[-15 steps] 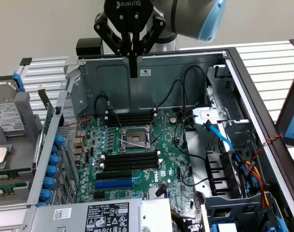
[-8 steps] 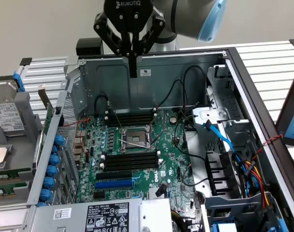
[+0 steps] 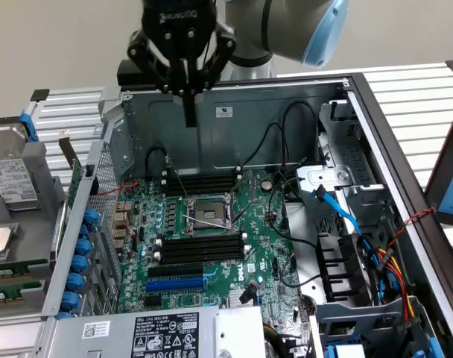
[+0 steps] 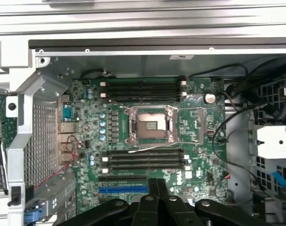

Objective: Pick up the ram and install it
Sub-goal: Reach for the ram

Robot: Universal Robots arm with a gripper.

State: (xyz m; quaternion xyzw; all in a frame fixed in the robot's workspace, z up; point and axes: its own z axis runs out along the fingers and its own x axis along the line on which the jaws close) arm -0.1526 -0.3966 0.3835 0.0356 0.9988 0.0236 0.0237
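Under the linkage of the claw (image 3: 189, 113), exterior view: a narrow dark strip points straight down in front of the far case wall (image 3: 241, 138). Can't tell if that is the ram pinched edge-on or just the fingers themselves. Wrist view: fingers (image 4: 154, 188) pressed flat together, seam between them too thin to read. So claw = clenched, contents unconfirmed; ram location unconfirmed.

Other candidate: a narrow green board strip (image 3: 75, 177) outside the case (image 3: 381, 142), just beside the perforated rear panel (image 3: 100, 231). Too small to make out a label or chips, so no call on it.

Below the claw and well apart from it, the motherboard (image 3: 141, 200) lies flat in the open case. CPU socket (image 3: 206, 212) mid-board. One bank of memory slots (image 3: 200, 185) lies between socket and far wall, and a second bank (image 3: 203, 249) on the socket's other side. Both read as dark rows with white end latches; can't tell whether any row carries a stick. Past the second bank: black slot (image 3: 174, 269), then blue expansion slot (image 3: 176, 284).

Exterior view's left: hard drive (image 3: 10, 183), label up. Exterior view's right: blue cable (image 3: 334, 205) running down inside the case. Case rests on a white slatted surface (image 3: 413, 97).
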